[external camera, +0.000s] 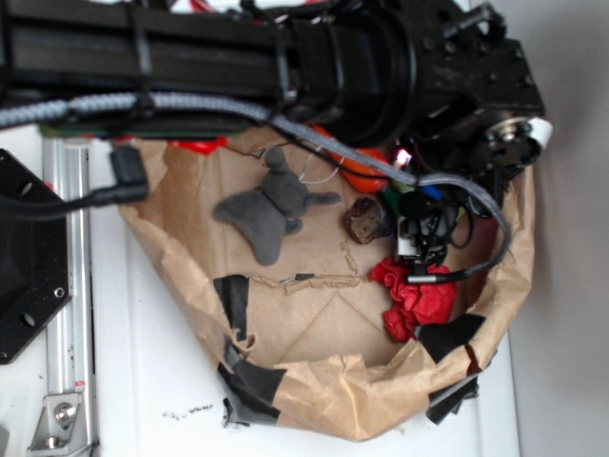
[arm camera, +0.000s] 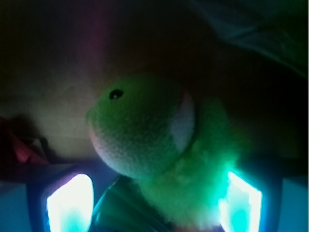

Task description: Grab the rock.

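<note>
A green plush [arm camera: 145,130], perhaps a toy, is in front of the hand [arm camera: 154,203].

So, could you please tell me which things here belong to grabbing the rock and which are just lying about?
For the job:
- rock
- gripper

Just lying about:
- grey plush toy
- red crumpled paper ball
- green plush toy
- brown paper bin

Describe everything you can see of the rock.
The rock is a small, dark brown, blocky lump with a rough surface and lighter tan flecks. It lies on the crumpled brown paper, right of the grey plush toy and up-left of the red crumpled ball. The gripper hangs just to its right; contact cannot be told. The wrist view does not show it.
</note>
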You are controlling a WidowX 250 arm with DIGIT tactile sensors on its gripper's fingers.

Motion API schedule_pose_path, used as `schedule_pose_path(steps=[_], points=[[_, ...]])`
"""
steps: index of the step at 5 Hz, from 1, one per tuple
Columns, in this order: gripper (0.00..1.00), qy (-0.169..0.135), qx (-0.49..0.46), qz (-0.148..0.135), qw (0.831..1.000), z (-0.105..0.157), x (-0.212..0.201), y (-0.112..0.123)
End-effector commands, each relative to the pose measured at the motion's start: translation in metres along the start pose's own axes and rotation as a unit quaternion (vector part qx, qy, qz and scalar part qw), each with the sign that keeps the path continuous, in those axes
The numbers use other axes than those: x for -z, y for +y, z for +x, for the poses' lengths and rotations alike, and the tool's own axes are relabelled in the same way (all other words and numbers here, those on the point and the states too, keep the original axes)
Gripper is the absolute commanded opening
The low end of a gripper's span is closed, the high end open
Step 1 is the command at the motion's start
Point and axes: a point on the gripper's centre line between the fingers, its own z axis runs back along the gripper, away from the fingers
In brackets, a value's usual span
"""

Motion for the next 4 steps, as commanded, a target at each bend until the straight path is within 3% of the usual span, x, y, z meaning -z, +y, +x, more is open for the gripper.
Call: schedule_pose_path(steps=[1, 2, 4], points=[[1.0, -0.094, 0.019, 0.012, 0.995, -0.016, -0.063, -0.027], [1.0, -0.13, 0.015, -0.001, 0.991, -0.016, -0.1, -0.031], [1.0, -0.097, 0.088, 0.006, 0.991, -0.023, -0.071, -0.043]])
